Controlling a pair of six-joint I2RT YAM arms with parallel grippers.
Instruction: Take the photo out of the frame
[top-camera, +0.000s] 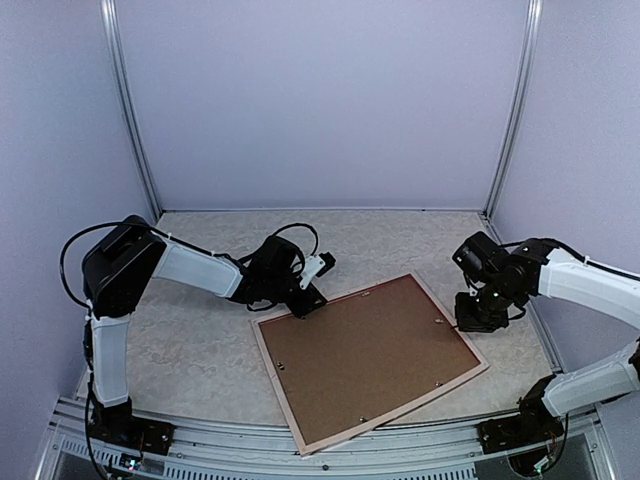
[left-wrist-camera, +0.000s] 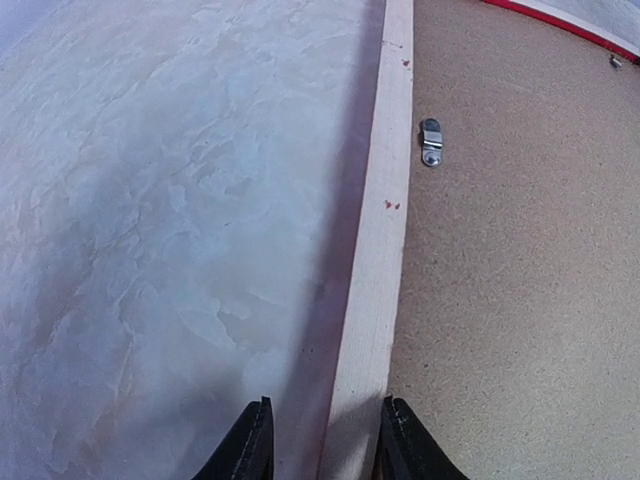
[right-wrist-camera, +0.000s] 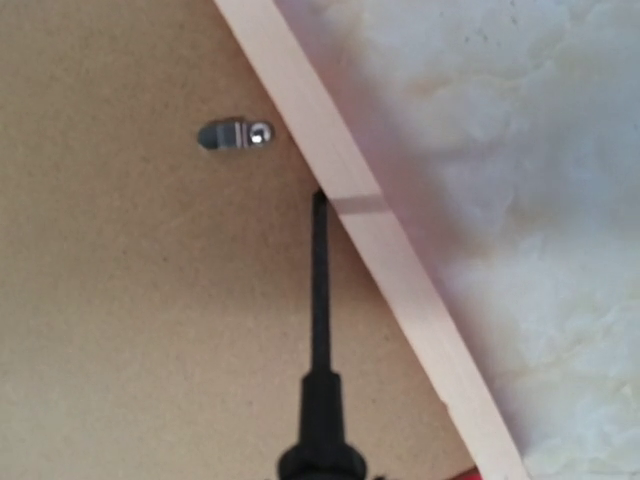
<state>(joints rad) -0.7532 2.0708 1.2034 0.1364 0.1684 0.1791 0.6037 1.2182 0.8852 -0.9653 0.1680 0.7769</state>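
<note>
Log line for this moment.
frame face-down, backing board up | left gripper open astride rail | right gripper holds screwdriver, tip at rail | photo unseen

— Frame (left-wrist-camera: 372, 290)?
— Pale wood rail, a few red flecks; bright red front edge.
— Backing board (top-camera: 365, 355)?
— Finely speckled brown. Turn clip (left-wrist-camera: 431, 142): silver. Screwdriver (right-wrist-camera: 320, 290): black shaft. Table (top-camera: 190, 350): marbled grey-white.
</note>
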